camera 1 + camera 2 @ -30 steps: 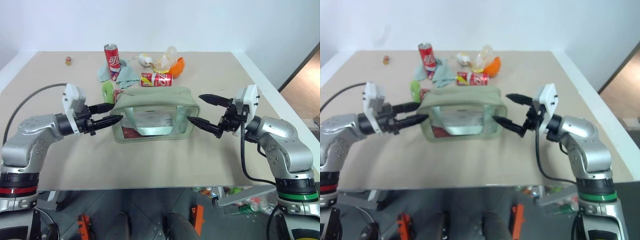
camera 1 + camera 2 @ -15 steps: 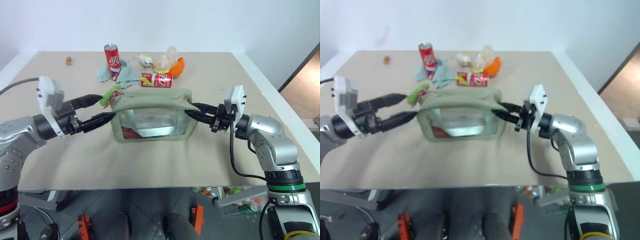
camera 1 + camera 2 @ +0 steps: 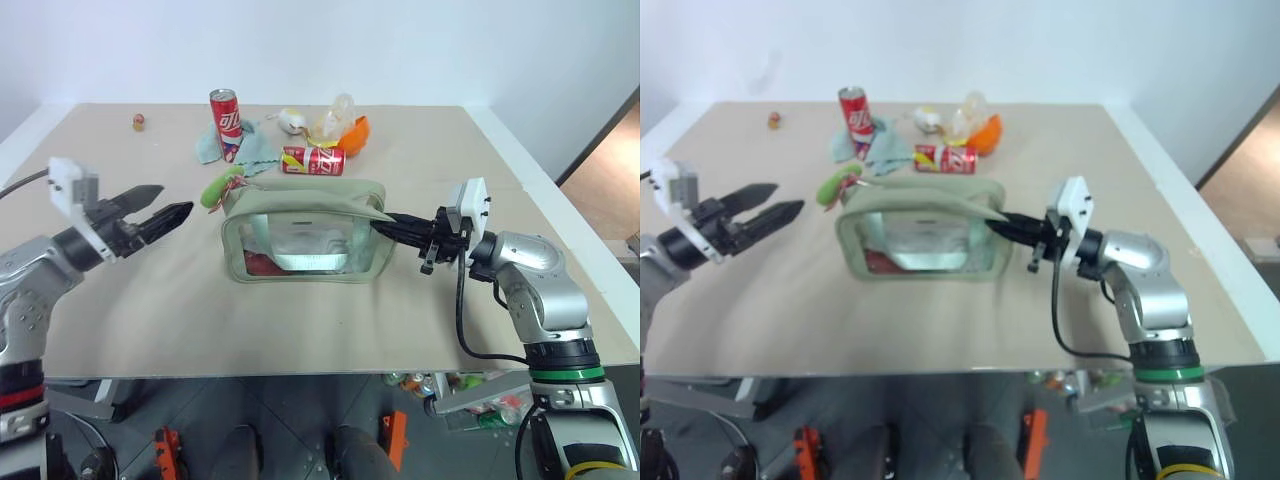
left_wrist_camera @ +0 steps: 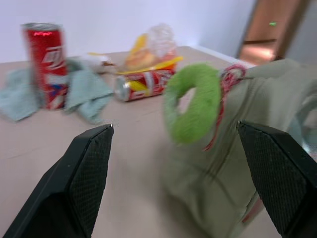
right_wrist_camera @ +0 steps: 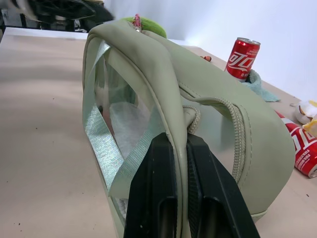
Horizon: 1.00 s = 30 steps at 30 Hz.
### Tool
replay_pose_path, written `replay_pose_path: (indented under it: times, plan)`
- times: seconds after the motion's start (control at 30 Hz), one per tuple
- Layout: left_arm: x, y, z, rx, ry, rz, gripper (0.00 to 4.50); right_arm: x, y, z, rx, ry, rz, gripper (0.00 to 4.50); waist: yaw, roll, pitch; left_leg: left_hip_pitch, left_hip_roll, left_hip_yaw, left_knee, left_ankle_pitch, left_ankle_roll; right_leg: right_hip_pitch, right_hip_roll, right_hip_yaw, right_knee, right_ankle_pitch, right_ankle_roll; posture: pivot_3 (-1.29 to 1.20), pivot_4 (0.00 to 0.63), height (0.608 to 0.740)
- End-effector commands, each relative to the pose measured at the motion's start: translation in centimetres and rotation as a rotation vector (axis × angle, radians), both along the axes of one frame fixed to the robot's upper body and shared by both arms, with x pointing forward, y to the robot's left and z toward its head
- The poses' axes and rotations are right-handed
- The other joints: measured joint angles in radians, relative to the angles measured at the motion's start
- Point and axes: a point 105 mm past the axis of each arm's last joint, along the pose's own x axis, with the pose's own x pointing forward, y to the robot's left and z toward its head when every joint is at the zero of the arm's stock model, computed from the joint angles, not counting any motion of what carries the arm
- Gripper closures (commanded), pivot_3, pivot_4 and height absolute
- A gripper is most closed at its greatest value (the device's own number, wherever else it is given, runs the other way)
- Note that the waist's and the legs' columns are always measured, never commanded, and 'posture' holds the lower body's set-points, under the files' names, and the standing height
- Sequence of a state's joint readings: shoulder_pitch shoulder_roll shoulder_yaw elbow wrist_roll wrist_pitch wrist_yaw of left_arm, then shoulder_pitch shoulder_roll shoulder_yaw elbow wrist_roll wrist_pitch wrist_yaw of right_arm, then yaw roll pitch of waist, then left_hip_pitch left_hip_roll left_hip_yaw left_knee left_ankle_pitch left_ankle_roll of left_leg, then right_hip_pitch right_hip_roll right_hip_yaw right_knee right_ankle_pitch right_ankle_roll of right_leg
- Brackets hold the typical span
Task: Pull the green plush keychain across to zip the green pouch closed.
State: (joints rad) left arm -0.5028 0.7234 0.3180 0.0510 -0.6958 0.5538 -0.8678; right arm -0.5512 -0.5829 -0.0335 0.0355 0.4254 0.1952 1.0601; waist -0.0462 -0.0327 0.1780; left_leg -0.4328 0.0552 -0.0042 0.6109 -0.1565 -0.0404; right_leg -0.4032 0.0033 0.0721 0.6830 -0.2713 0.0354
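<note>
Green pouch [image 3: 305, 232] sits mid-table on the matte beige tabletop [image 3: 300, 320]: boxy sage fabric shell, clear plastic window sides with pale woven webbing behind them, ribbed zipper track along the top. Contents behind the window are blurry; something red is low at one corner.

Right gripper [image 3: 385, 228] is pinched closed on the pouch's right end, its two black fingers [image 5: 158, 198] pressed together on the folded fabric edge next to the zipper end. The right wrist view shows the soft seam squeezed between the textured pads.

Left gripper [image 3: 165, 207] hangs off to the pouch's left, well apart from it, jaws spread wide and holding nothing; its pads show a fine knurled grid.

Green plush keychain [image 4: 193, 109] is a fuzzy lime ring at the pouch's left top corner, tilted up and joined by a red cord; the clip is not clear.

Behind the pouch: an upright red soda can [image 3: 224, 110] on a crumpled pale teal cloth [image 3: 250, 150], a red can lying on its side [image 3: 312, 159], a crinkled clear wrapper with an orange round thing [image 3: 353, 133], and a small whitish object [image 3: 290, 120].
</note>
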Motion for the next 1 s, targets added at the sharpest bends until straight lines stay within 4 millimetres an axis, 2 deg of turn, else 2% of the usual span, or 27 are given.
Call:
replay_pose_path:
  times: [0.03, 0.17, 0.2, 0.43, 0.47, 0.57, 0.67, 0.8, 1.0]
  plan:
    - [0.9, -0.3, 0.5, -0.002, -0.024, -0.045, 0.37, -0.7, 0.7, 1.1, -0.004, -0.054, 0.019, 4.41, -0.002, 0.0, 0.0, 0.0, 0.001, 0.001, 0.0, 0.0, 0.0, 0.0, 0.001, 0.001, 0.0, 0.0, 0.0, 0.0, 0.15, 0.74]
    - [2.1, -1.3, 0.1, 0.009, -0.008, -0.115, 0.37, -1.1, 0.8, 1.5, -0.001, -0.061, 0.005, 4.41, -0.001, 0.0, 0.0, -0.001, 0.003, 0.001, -0.001, 0.0, 0.0, -0.002, 0.003, 0.001, 0.0, 0.0, -0.001, 0.0, 0.15, 0.74]
    - [2.3, -1.5, -0.1, 0.021, -0.006, -0.13, 0.62, -1.2, 0.8, 1.6, -0.003, -0.063, -0.001, 4.47, 0.0, 0.0, 0.0, -0.001, 0.003, 0.0, -0.001, 0.0, 0.0, -0.002, 0.004, 0.001, 0.0, 0.001, -0.002, 0.0, 0.15, 0.74]
    - [3.2, -2.2, -0.4, 0.06, -0.014, -0.17, 2.96, -1.6, 0.6, 2.0, -0.011, -0.07, -0.024, 4.5, 0.0, 0.0, 0.0, -0.002, 0.005, 0.0, -0.001, 0.0, 0.0, -0.004, 0.005, 0.001, 0.0, 0.001, -0.003, 0.0, 0.15, 0.74]
    - [3.2, -2.4, -0.1, 0.069, -0.035, -0.173, 3.36, -1.7, 0.5, 2.0, -0.012, -0.069, -0.026, 4.5, 0.0, 0.0, 0.0, -0.003, 0.005, 0.0, -0.001, 0.0, 0.0, -0.003, 0.005, 0.001, 0.0, 0.001, -0.003, 0.0, 0.15, 0.74]
    - [2.6, -3.8, 2.7, 0.086, -0.148, -0.209, 4.41, -1.8, 0.3, 1.9, -0.015, -0.065, -0.033, 4.5, 0.001, 0.0, 0.0, -0.003, 0.005, 0.0, -0.001, 0.0, 0.0, -0.003, 0.005, 0.0, 0.0, 0.001, -0.003, 0.0, 0.15, 0.74]
    - [2.3, -4.3, 3.6, 0.092, -0.179, -0.222, 4.46, -1.9, 0.3, 1.9, -0.016, -0.064, -0.035, 4.5, 0.001, 0.0, 0.0, -0.004, 0.005, 0.0, 0.0, 0.0, 0.0, -0.003, 0.005, 0.0, 0.0, 0.001, -0.002, 0.0, 0.15, 0.74]
    - [0.8, -9.2, 7.1, 0.145, -0.326, -0.374, 4.46, -1.8, 0.2, 1.6, -0.023, -0.056, -0.036, 4.5, 0.003, 0.0, 0.0, -0.004, 0.005, -0.001, 0.0, 0.0, -0.001, -0.003, 0.005, 0.0, 0.0, 0.001, -0.002, 0.0, 0.15, 0.74]
    - [0.0, -14.1, 6.1, 0.196, -0.325, -0.537, 4.46, -1.7, 0.2, 1.4, -0.03, -0.053, -0.039, 4.5, 0.002, 0.0, 0.0, -0.004, 0.004, -0.001, 0.001, 0.0, -0.001, -0.003, 0.005, 0.0, 0.0, 0.001, -0.001, 0.0, 0.15, 0.74]
